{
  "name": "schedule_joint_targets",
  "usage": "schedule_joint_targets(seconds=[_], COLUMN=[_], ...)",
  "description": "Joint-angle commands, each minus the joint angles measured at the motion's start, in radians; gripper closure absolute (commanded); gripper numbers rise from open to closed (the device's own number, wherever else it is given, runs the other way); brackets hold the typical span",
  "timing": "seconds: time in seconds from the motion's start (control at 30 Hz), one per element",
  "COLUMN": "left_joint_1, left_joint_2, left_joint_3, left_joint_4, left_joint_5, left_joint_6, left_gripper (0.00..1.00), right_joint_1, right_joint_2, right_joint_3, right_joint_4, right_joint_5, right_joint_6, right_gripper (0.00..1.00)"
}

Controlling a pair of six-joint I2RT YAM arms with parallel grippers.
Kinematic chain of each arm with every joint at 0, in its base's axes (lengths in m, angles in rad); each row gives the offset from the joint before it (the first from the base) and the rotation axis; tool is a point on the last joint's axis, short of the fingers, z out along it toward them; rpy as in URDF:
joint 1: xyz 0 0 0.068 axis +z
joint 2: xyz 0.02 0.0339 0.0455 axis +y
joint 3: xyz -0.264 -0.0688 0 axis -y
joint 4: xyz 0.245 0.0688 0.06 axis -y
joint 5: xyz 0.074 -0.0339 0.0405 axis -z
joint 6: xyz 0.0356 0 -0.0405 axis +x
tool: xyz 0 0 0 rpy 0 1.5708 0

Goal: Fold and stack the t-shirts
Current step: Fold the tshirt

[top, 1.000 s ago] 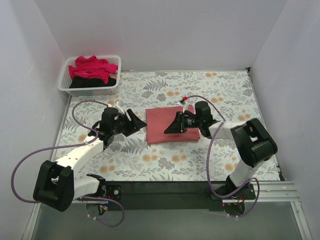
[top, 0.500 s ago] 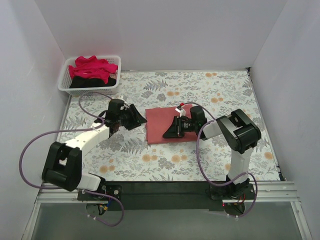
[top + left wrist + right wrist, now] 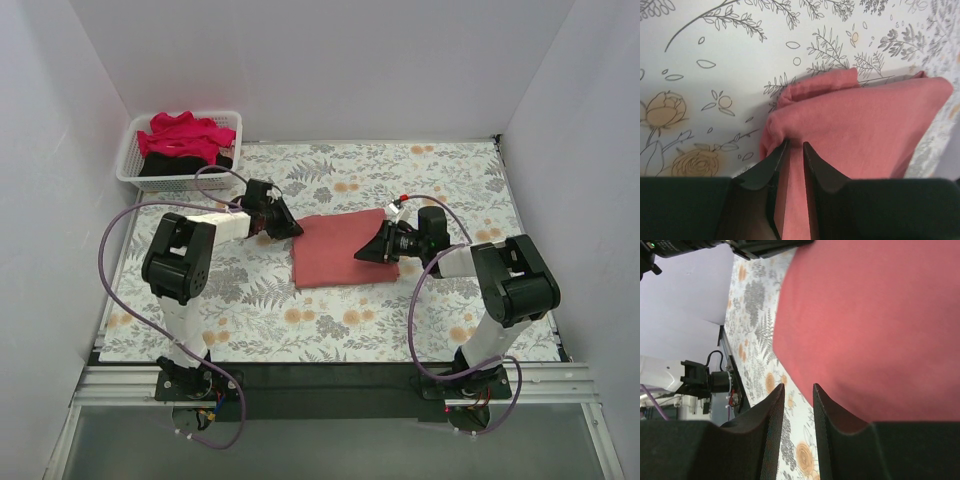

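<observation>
A coral-red t-shirt lies folded into a rectangle in the middle of the floral table. My left gripper sits at its far left corner. In the left wrist view the left gripper has its jaws drawn close over a bunched ridge of that t-shirt. My right gripper rests low over the shirt's right part. Its jaws stand a little apart with only tablecloth between them, beside the shirt's edge. A crimson-pink t-shirt and a black t-shirt lie in the basket.
The white slatted basket stands at the table's far left corner. White walls close in the left, back and right sides. The floral tablecloth runs between the shirt and the arm bases.
My left gripper has swung from left of the shirt up to its far left corner and narrowed its jaws over the cloth. My right gripper has shifted slightly right.
</observation>
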Motion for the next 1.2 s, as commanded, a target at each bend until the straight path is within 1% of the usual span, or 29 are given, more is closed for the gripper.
schedule_joint_targets(seconds=[0.0, 0.03, 0.1, 0.13, 0.23, 0.27, 0.3, 0.33, 0.37, 0.4, 0.43, 0.47, 0.5, 0.53, 0.6, 0.63, 0.7, 0.73, 0.77, 0.8, 0.83, 0.9, 0.93, 0.97, 1.03, 1.17], left_joint_1=[0.035, 0.042, 0.044, 0.044, 0.044, 0.041, 0.038, 0.032, 0.007, -0.013, -0.061, -0.091, -0.124, -0.192, -0.265, -0.331, -0.396, -0.460, -0.491, -0.520, -0.578, -0.631, -0.673, -0.692, -0.732, -0.754], left_joint_2=[0.013, 0.010, -0.013, -0.048, -0.114, -0.164, -0.189, -0.218, -0.269, -0.295, -0.316, -0.356, -0.373, -0.387, -0.404, -0.401, -0.372, -0.355, -0.337, -0.290, -0.265, -0.214, -0.168, -0.147, -0.084, 0.008], left_joint_3=[-0.001, -0.004, -0.019, -0.024, -0.027, -0.027, -0.025, -0.028, -0.028, -0.030, -0.034, -0.037, -0.041, -0.044, -0.044, -0.038, -0.013, -0.001, 0.028, 0.045, 0.061, 0.103, 0.113, 0.119, 0.146, 0.196], left_joint_4=[-0.046, -0.059, -0.077, -0.080, -0.114, -0.138, -0.149, -0.158, -0.178, -0.186, -0.192, -0.201, -0.202, -0.200, -0.195, -0.194, -0.191, -0.185, -0.180, -0.174, -0.162, -0.139, -0.102, -0.082, -0.050, -0.025], left_joint_5=[-0.101, -0.121, -0.139, -0.155, -0.187, -0.208, -0.222, -0.241, -0.301, -0.329, -0.357, -0.389, -0.437, -0.460, -0.504, -0.515, -0.567, -0.589, -0.612, -0.645, -0.659, -0.664, -0.661, -0.659, -0.669, -0.667], left_joint_6=[0.033, 0.034, 0.051, 0.059, 0.097, 0.107, 0.129, 0.143, 0.163, 0.182, 0.224, 0.249, 0.269, 0.321, 0.376, 0.422, 0.465, 0.502, 0.524, 0.545, 0.570, 0.640, 0.665, 0.709, 0.737, 0.783], left_gripper=[0.82, 0.81, 0.76, 0.73, 0.57, 0.53, 0.44, 0.41, 0.38, 0.36, 0.36, 0.35, 0.35, 0.35, 0.35, 0.35, 0.35, 0.35, 0.34, 0.34, 0.35, 0.38, 0.40, 0.44, 0.46, 0.53], right_joint_1=[-0.039, -0.056, -0.068, -0.076, -0.099, -0.105, -0.108, -0.114, -0.117, -0.116, -0.116, -0.117, -0.120, -0.127, -0.142, -0.160, -0.182, -0.203, -0.215, -0.225, -0.237, -0.248, -0.260, -0.268, -0.289, -0.298], right_joint_2=[-0.040, -0.046, -0.059, -0.078, -0.138, -0.155, -0.175, -0.213, -0.236, -0.258, -0.302, -0.324, -0.348, -0.391, -0.437, -0.480, -0.522, -0.560, -0.577, -0.611, -0.628, -0.663, -0.672, -0.675, -0.674, -0.642], right_joint_3=[-0.032, -0.037, -0.038, -0.038, -0.032, -0.027, -0.018, -0.008, 0.023, 0.040, 0.054, 0.071, 0.075, 0.078, 0.069, 0.065, 0.048, 0.042, 0.034, 0.016, 0.003, -0.018, -0.039, -0.049, -0.067, -0.083], right_joint_4=[-0.049, -0.078, -0.106, -0.119, -0.187, -0.220, -0.303, -0.366, -0.424, -0.484, -0.605, -0.638, -0.728, -0.756, -0.803, -0.843, -0.871, -0.897, -0.908, -0.917, -0.922, -0.923, -0.925, -0.928, -0.928, -0.923], right_joint_5=[0.009, 0.012, 0.018, 0.020, 0.041, 0.053, 0.097, 0.131, 0.169, 0.269, 0.321, 0.414, 0.456, 0.490, 0.562, 0.579, 0.610, 0.615, 0.618, 0.619, 0.619, 0.628, 0.638, 0.650, 0.639, 0.583], right_joint_6=[-0.074, -0.098, -0.120, -0.140, -0.184, -0.201, -0.221, -0.271, -0.301, -0.327, -0.364, -0.375, -0.384, -0.396, -0.398, -0.396, -0.393, -0.384, -0.375, -0.356, -0.344, -0.304, -0.290, -0.280, -0.260, -0.249], right_gripper=[0.64, 0.64, 0.64, 0.64, 0.64, 0.64, 0.64, 0.63, 0.63, 0.62, 0.57, 0.52, 0.50, 0.42, 0.32, 0.24, 0.15, 0.07, 0.04, 0.02, 0.02, 0.02, 0.02, 0.02, 0.02, 0.02])
